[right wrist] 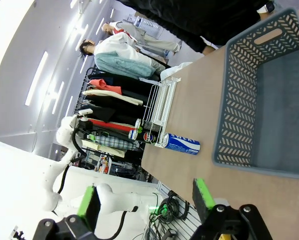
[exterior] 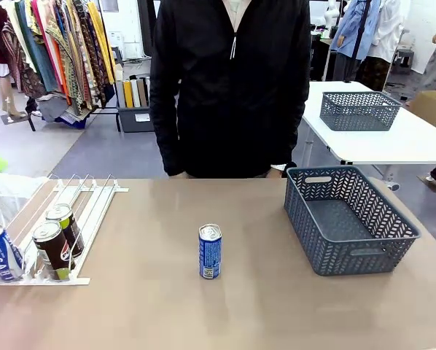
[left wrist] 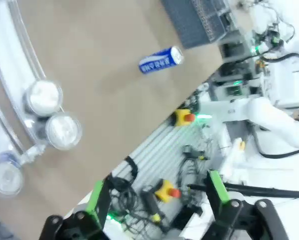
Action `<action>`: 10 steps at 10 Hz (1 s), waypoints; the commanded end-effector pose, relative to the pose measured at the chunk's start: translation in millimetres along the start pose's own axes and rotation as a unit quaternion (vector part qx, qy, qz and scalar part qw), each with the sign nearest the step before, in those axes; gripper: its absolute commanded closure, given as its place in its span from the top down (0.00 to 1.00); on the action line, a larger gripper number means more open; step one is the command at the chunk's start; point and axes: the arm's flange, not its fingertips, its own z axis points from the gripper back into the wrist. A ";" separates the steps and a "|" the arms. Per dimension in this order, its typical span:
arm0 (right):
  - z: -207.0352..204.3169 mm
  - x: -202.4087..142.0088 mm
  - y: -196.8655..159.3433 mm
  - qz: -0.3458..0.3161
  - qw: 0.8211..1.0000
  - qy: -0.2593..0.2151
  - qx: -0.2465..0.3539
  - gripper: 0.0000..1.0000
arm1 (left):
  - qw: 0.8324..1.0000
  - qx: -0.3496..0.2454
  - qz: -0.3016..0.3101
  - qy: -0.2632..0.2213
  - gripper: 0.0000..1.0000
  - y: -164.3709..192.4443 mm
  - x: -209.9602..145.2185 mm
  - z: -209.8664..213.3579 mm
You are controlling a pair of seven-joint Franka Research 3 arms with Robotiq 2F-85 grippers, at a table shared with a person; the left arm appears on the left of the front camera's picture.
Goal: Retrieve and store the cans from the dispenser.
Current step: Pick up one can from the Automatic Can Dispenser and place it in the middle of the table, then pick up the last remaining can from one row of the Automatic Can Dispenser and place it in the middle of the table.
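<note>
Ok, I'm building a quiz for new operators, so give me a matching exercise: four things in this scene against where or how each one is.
Things:
1. lone blue can
2. two dark cans
3. grey basket
4. left gripper

States:
A. empty, on the robot's right
B. open, holding nothing
C. at the low end of the white rack
D. upright on the bare tabletop, near the middle

Pairs: 1-D, 2-C, 3-A, 4-B

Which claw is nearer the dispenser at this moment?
Left. The left claw hovers close beside the dispenser, looking down on its cans; the right claw is over by the grey basket, far from it.
</note>
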 end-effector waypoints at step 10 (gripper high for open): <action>-1.8 4.0 3.5 0.006 1.000 -0.010 0.011 1.00 | 0.993 -0.074 0.048 -0.073 1.00 59.9 -31.1 30.7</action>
